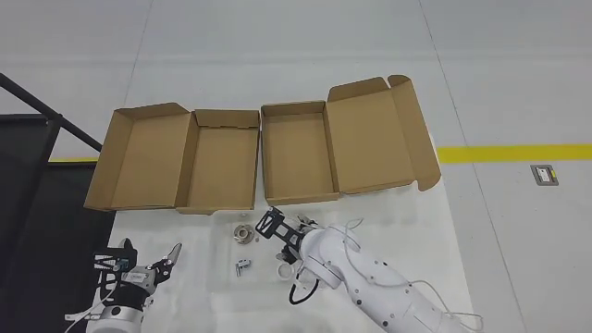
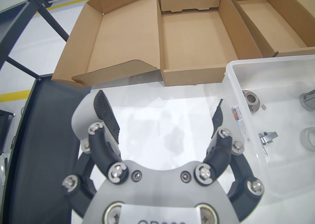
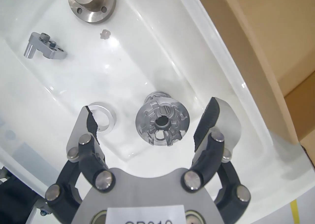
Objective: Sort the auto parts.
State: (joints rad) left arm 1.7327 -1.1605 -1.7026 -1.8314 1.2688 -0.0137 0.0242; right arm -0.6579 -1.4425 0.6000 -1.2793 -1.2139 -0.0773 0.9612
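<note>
Several metal auto parts lie in a clear plastic tray point(image 3: 221, 45). A grey cast hub point(image 3: 162, 121) stands between the fingers of my right gripper point(image 3: 150, 106), which is open and not touching it. Beside one finger lies a pale ring point(image 3: 104, 116). Farther off are a flanged bushing point(image 3: 91, 0) and a small bracket point(image 3: 44, 46). My left gripper point(image 2: 162, 114) is open and holds nothing, over the white table beside the tray point(image 2: 233, 92). From above, the left gripper point(image 1: 150, 252) sits at the near left and the right gripper point(image 1: 277, 225) over the tray.
Two open cardboard boxes stand side by side beyond the tray, the left box point(image 1: 217, 162) and the right box point(image 1: 296, 153), each with its lid point(image 1: 375, 139) folded outward. A dark panel point(image 2: 29, 136) borders the table's left edge.
</note>
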